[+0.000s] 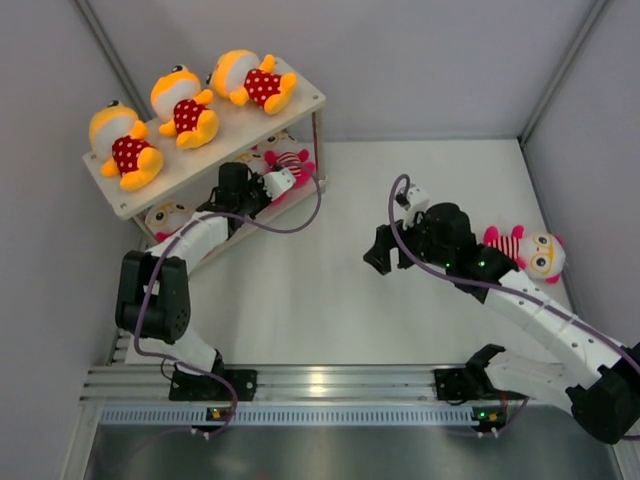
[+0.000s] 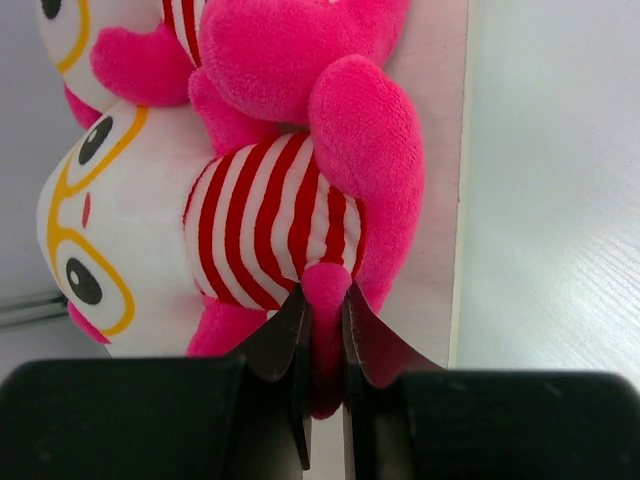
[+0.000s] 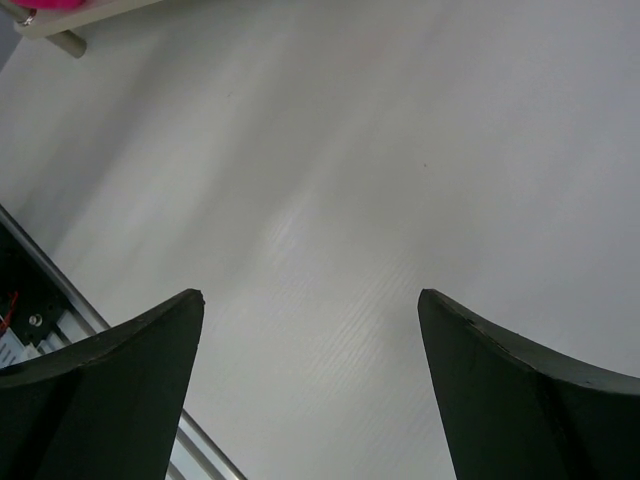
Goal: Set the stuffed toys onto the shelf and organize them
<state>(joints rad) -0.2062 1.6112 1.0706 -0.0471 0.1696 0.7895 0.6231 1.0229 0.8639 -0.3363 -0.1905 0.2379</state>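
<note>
The shelf [image 1: 308, 97] stands at the far left. Three orange-yellow toys in red dotted shirts [image 1: 125, 147] [image 1: 185, 105] [image 1: 252, 80] lie on its top board. White-faced striped toys lie on the lower board, mostly hidden; one head [image 1: 167, 217] shows at the left. My left gripper [image 1: 262, 190] reaches into the lower tier's right end. In the left wrist view it [image 2: 325, 300] is shut on a pink limb of a striped toy [image 2: 270, 225], which lies on the board [image 2: 440, 150] beside another [image 2: 290, 50]. My right gripper [image 1: 378, 255] [image 3: 310, 300] is open and empty above bare table.
One more white-faced striped toy [image 1: 530, 252] lies on the table at the right, just behind my right arm. Grey walls close in the back and both sides. A metal rail [image 1: 330, 385] runs along the near edge. The shelf's corner [image 3: 60, 25] shows in the right wrist view.
</note>
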